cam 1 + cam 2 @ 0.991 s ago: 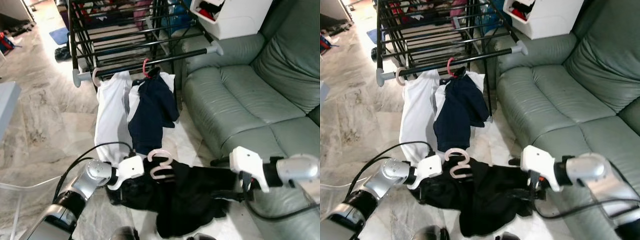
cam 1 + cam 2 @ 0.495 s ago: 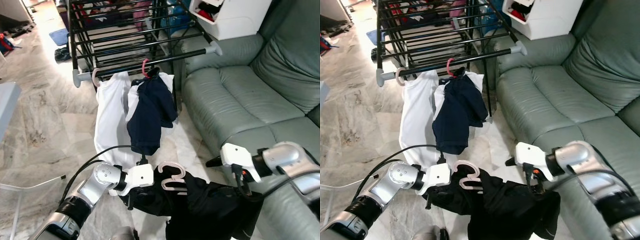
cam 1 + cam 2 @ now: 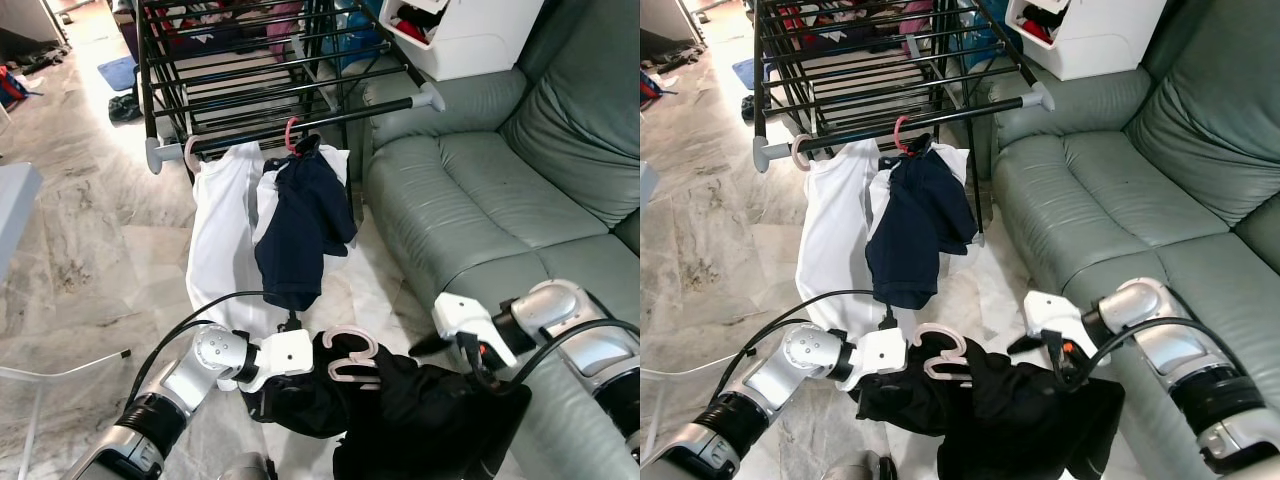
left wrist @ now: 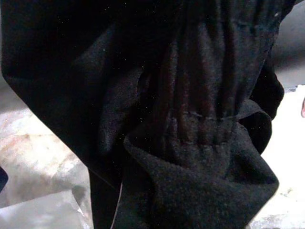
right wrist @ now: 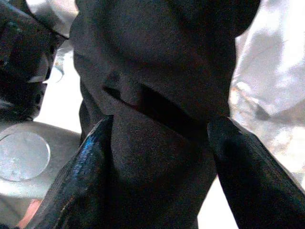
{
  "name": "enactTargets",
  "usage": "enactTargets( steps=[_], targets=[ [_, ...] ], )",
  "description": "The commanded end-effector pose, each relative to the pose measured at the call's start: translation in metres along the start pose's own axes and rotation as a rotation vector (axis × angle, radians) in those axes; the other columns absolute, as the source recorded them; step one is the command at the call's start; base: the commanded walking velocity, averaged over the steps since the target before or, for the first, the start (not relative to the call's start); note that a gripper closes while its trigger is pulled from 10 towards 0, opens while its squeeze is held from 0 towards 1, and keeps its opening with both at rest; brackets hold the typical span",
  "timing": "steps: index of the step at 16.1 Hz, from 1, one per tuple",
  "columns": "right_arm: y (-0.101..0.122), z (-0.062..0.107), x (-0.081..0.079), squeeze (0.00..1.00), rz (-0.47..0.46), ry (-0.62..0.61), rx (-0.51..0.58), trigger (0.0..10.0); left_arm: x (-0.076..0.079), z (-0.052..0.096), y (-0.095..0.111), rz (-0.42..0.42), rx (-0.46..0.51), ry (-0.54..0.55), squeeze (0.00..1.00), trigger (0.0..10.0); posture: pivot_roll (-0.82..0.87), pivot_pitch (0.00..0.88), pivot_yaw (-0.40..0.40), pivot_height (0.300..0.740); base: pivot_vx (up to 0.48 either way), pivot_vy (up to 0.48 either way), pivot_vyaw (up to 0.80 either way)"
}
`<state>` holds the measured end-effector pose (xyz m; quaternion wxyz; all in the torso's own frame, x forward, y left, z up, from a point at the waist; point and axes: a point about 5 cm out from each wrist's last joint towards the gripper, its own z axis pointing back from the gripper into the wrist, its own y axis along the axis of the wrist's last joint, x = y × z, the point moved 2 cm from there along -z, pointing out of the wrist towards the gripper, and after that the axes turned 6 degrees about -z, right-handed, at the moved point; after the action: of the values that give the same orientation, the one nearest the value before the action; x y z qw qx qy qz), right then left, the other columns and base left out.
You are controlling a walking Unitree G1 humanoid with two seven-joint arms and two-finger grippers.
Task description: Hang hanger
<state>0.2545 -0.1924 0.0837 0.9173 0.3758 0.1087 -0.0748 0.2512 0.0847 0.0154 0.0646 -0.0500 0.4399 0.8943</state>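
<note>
A pink hanger [image 3: 350,356] sits in the neck of a black garment [image 3: 410,410] that hangs bunched between my two arms, low over the floor. My left gripper [image 3: 268,384] is buried in the garment's left edge, just left of the hanger, shut on the cloth [image 4: 190,124]. On the right, my right gripper [image 5: 162,162] is open around a fold of the same garment, one black finger [image 5: 78,183] on each side of it. Farther ahead is the drying rack's black front bar [image 3: 330,115], which carries a white shirt [image 3: 222,240] and a navy garment [image 3: 305,225] on pink hangers.
A green leather sofa [image 3: 480,200] runs along the right, close to my right arm. A white box [image 3: 465,35] stands behind the sofa's arm. The black rack [image 3: 240,60] has more clothes farther back. Marble floor [image 3: 90,250] lies to the left, with a pale table edge [image 3: 15,205] at the far left.
My right gripper has sunk lower, and the garment is nearer to me. The hanger shifted right; my right gripper drew in to the left, and the garment is more bunched.
</note>
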Motion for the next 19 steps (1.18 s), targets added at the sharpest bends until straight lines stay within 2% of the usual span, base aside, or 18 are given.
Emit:
enactTargets(
  steps=[1,12,13,14,15,16,17,19],
  targets=[
    [0.0041,0.0005,0.0004,0.00,0.024,0.029,-0.006,0.0,-0.0041,0.0012,0.0056,-0.027,0.007,0.010,0.00,0.0,-0.06,0.000,0.024,0.740,0.000,0.000,0.00],
    [0.0101,-0.0020,0.0050,0.00,0.042,0.025,0.033,0.0,-0.0032,-0.0008,0.0030,-0.028,-0.008,-0.006,0.00,0.0,-0.06,0.000,0.028,0.740,0.000,0.000,0.00],
    [0.0103,-0.0018,0.0052,0.00,0.042,0.026,0.033,1.8,-0.0035,-0.0004,0.0032,-0.028,-0.008,-0.006,0.00,0.0,-0.06,0.000,0.028,0.740,0.000,0.000,0.00],
    [0.0107,-0.0014,0.0060,0.00,0.045,0.022,0.032,7.2,-0.0038,-0.0001,0.0034,-0.028,-0.009,-0.007,0.00,0.0,-0.07,0.000,0.028,0.740,0.000,0.000,0.00],
    [0.0116,-0.0007,0.0082,0.00,0.046,0.007,0.032,10.0,-0.0039,-0.0006,0.0032,-0.027,-0.010,-0.006,0.00,0.0,-0.06,0.000,0.025,0.740,0.000,0.000,0.00],
    [0.0114,-0.0003,0.0071,0.62,0.027,0.026,0.030,10.0,-0.0040,-0.0011,0.0032,-0.027,-0.010,-0.004,0.00,0.0,-0.06,0.000,0.024,0.740,0.000,0.000,0.00],
    [0.0114,-0.0003,0.0065,1.00,0.022,0.034,0.028,10.0,-0.0043,-0.0011,0.0034,-0.027,-0.009,-0.003,0.00,0.0,-0.06,0.000,0.024,0.740,0.000,0.000,0.00],
    [0.0114,-0.0014,0.0065,1.00,0.028,0.042,0.023,10.0,-0.0043,-0.0018,0.0035,-0.025,-0.008,-0.001,0.00,0.0,-0.06,0.000,0.020,0.740,0.000,0.000,0.00]
  ],
)
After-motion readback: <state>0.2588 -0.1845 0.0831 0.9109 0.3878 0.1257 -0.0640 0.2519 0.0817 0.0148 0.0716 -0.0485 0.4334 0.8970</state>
